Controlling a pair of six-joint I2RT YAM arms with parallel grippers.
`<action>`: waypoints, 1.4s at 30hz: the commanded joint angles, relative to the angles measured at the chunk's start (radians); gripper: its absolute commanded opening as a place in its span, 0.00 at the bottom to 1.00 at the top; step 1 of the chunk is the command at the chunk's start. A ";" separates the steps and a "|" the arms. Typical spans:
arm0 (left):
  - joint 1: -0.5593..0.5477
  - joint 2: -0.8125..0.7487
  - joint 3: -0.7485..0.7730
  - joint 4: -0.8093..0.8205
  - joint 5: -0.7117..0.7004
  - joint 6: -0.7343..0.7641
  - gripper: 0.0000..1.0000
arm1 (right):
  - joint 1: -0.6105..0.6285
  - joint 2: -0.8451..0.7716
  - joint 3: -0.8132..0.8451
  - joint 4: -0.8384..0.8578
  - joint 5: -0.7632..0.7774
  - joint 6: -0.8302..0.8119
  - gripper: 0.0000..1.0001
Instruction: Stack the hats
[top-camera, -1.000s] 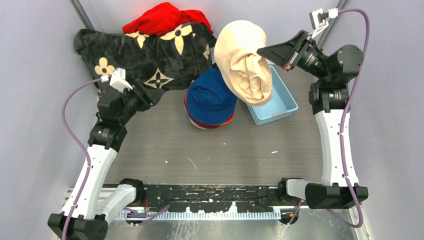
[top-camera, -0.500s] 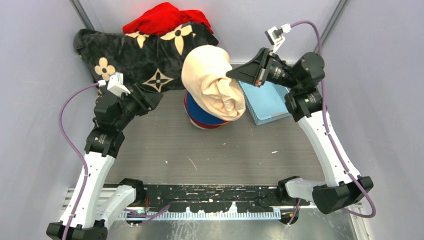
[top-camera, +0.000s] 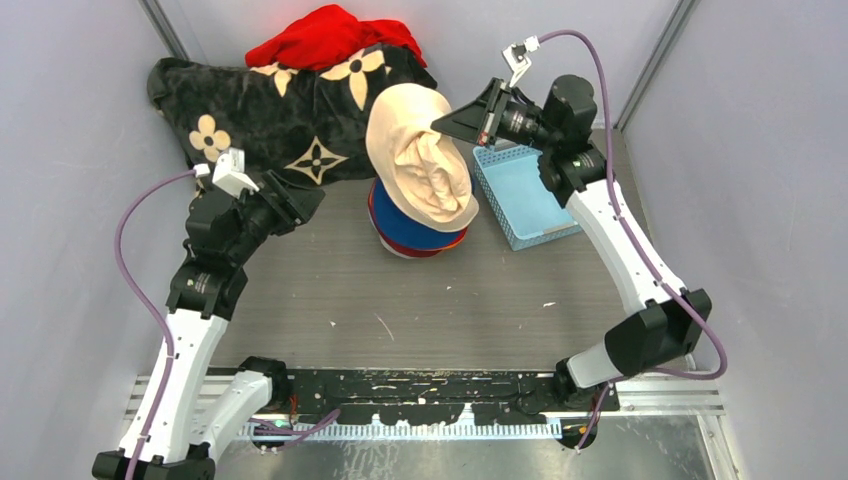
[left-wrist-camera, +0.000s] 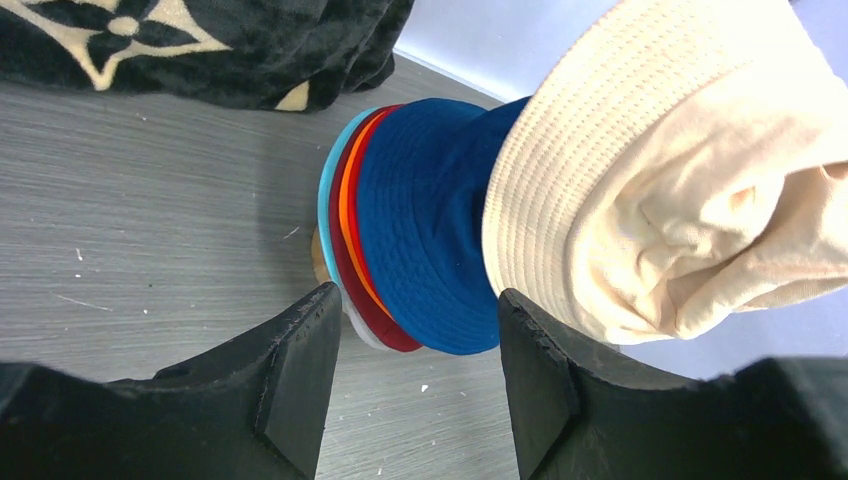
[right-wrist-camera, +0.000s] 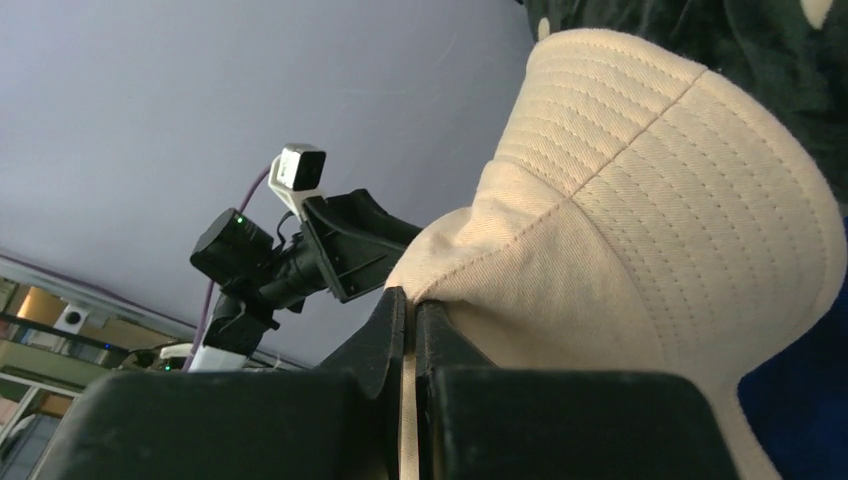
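Note:
A stack of hats (top-camera: 415, 232) stands mid-table, royal blue (left-wrist-camera: 430, 220) on top, with orange, maroon, grey and teal brims below. My right gripper (top-camera: 440, 124) is shut on a fold of the cream hat (top-camera: 420, 160) and holds it in the air over the stack, hanging down onto the blue hat. The right wrist view shows the jaws (right-wrist-camera: 412, 305) pinching the cream hat (right-wrist-camera: 660, 210). My left gripper (top-camera: 310, 195) is open and empty, left of the stack; its fingers (left-wrist-camera: 290, 370) frame the stack and the cream hat (left-wrist-camera: 660, 170).
A black blanket with cream flower marks (top-camera: 290, 110) lies at the back left, with a bright red cloth heap (top-camera: 325, 38) behind it. A light blue basket (top-camera: 525, 195) sits right of the stack. Grey walls close in on both sides.
My right gripper has carried the cream hat leftward from above the basket to over the stack. The left arm has shifted slightly.

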 joint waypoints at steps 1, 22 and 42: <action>-0.005 0.020 0.018 0.037 -0.001 0.005 0.59 | -0.001 0.051 0.117 0.014 0.055 -0.057 0.01; -0.082 0.304 0.081 0.275 0.004 -0.005 0.59 | -0.070 0.211 0.063 -0.040 0.120 -0.181 0.01; -0.137 0.505 -0.009 0.687 0.123 -0.095 0.64 | -0.141 0.186 0.018 0.150 0.029 -0.106 0.67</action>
